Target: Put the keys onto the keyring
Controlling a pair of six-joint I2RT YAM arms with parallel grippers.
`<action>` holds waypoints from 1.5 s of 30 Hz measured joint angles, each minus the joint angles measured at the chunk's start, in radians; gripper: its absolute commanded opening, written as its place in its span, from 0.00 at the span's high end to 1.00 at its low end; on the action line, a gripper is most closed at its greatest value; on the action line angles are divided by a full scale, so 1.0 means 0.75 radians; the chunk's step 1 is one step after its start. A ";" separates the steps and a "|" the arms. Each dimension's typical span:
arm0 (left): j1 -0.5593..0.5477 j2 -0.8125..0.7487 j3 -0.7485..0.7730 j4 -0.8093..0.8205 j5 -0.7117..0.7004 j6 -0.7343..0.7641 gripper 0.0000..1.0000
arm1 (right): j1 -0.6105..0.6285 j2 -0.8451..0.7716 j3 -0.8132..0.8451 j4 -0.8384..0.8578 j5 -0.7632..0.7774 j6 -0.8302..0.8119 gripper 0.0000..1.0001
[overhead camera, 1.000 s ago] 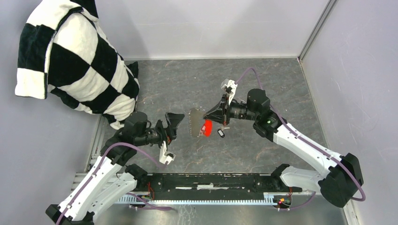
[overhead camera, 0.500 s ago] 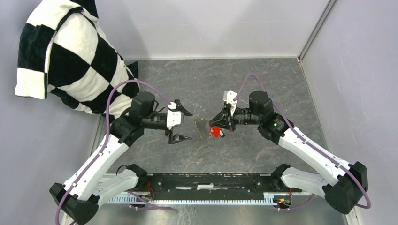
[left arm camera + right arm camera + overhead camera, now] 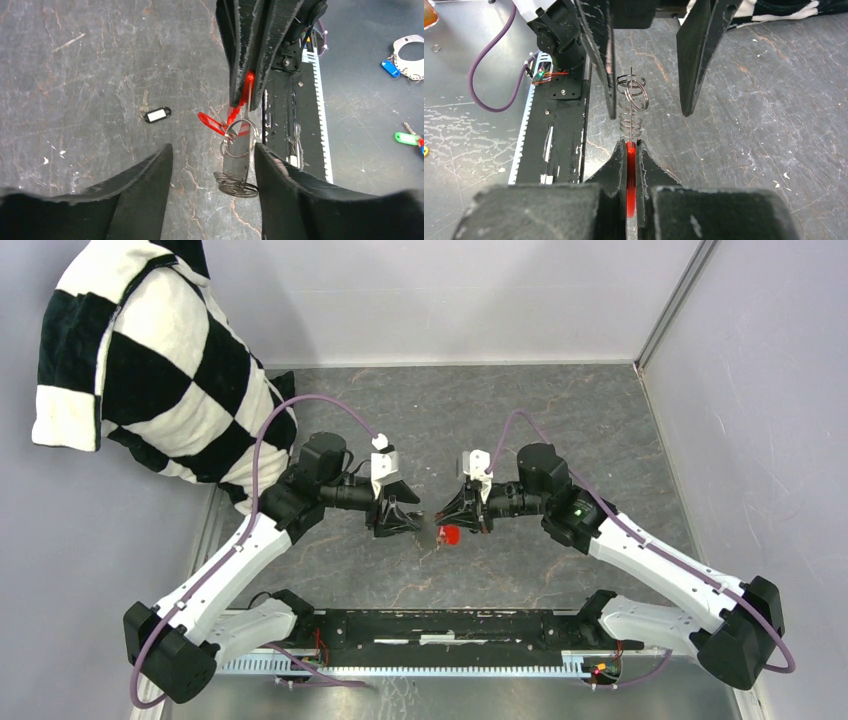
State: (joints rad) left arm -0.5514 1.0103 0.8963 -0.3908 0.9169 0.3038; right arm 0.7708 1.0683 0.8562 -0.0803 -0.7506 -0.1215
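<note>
Right gripper [image 3: 628, 145], clamped shut on the red fob [image 3: 630, 167], is held so that the keyring [image 3: 632, 92] is presented between the wide-apart jaws of the left gripper [image 3: 212, 147], probably to be steadied, while the black key [image 3: 156, 114] is seen lying on the table [image 3: 75, 75].

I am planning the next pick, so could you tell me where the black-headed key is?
In the left wrist view the black-headed key lies flat on the table, left of the keyring hanging from the right hand, and apart from it.
</note>
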 measured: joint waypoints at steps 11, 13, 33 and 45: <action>0.000 -0.010 -0.009 -0.045 0.008 -0.003 0.73 | 0.053 0.019 0.000 0.015 0.064 -0.011 1.00; 0.000 -0.021 -0.009 -0.063 0.022 0.005 0.73 | 0.057 0.019 -0.001 0.016 0.064 -0.011 1.00; 0.010 -0.030 0.025 -0.126 0.194 0.032 0.70 | 0.081 -0.014 -0.027 0.014 0.057 -0.025 1.00; 0.018 -0.030 0.050 -0.180 0.223 0.077 0.98 | 0.090 -0.023 -0.032 0.008 0.038 -0.035 0.94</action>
State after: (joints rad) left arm -0.5381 0.9882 0.9340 -0.5259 1.0843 0.3618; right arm 0.8379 1.0512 0.8326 -0.0742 -0.7223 -0.1474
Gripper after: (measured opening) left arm 0.205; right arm 0.033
